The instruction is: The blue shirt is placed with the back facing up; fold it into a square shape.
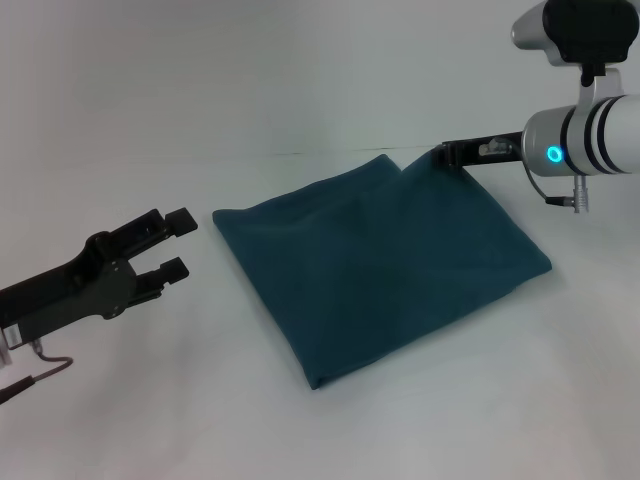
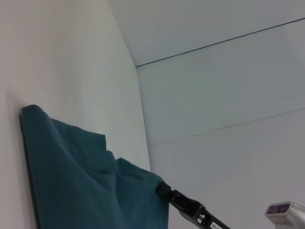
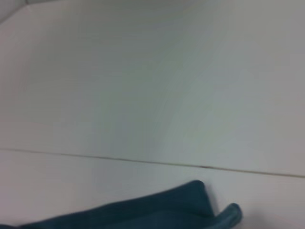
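The blue shirt [image 1: 385,265], soft, limp and light, lies folded on the white table [image 1: 300,80]; the right gripper [image 1: 447,152] pinches its far corner, a sensible hold, while the left gripper [image 1: 170,243] hovers spread beside it.

1. Left end effector [image 1: 177,243]: matte black, two blocky square-tipped fingers on an angular black body.
2. Thin cable [image 1: 40,372] looped beneath it, white label at the edge.
3. Right arm [image 1: 585,140]: silver-white cylinder, black bands, glowing cyan ring light [image 1: 553,154].
4. Right end effector [image 1: 447,153]: slim, black.
5. Grey cable with connector below the cylinder.
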`<control>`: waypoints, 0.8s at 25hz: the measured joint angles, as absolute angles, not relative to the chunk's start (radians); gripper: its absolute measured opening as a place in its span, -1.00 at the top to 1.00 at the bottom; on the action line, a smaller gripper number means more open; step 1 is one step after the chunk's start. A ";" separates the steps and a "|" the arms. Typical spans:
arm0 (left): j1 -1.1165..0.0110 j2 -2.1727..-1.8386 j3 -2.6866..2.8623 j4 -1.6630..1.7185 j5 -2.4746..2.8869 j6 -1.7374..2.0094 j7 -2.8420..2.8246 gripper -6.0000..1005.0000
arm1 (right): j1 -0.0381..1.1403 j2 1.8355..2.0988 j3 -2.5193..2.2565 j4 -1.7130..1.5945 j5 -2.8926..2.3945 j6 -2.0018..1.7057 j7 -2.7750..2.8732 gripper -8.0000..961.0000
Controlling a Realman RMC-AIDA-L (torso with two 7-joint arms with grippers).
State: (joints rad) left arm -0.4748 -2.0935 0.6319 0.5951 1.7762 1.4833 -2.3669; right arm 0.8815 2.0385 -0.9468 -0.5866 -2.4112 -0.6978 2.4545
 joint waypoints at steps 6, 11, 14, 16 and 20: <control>-0.475 -2.094 0.632 0.595 1.776 1.483 -2.367 -0.84 | 0.927 2.024 -0.950 -0.487 -2.576 -0.576 2.563 0.42; -0.474 -2.095 0.626 0.595 1.775 1.484 -2.367 -0.84 | 0.925 1.998 -0.936 -0.498 -2.680 -0.566 2.731 0.18; -0.475 -2.095 0.619 0.594 1.774 1.483 -2.367 -0.84 | 0.883 1.982 -0.890 -0.605 -2.589 -0.721 2.712 0.04; -0.475 -2.095 0.618 0.594 1.774 1.483 -2.367 -0.84 | 0.852 1.979 -0.870 -0.662 -2.494 -0.837 2.657 0.03; -0.473 -2.095 0.618 0.594 1.774 1.485 -2.369 -0.84 | 0.803 1.960 -0.852 -0.686 -2.302 -1.053 2.558 0.05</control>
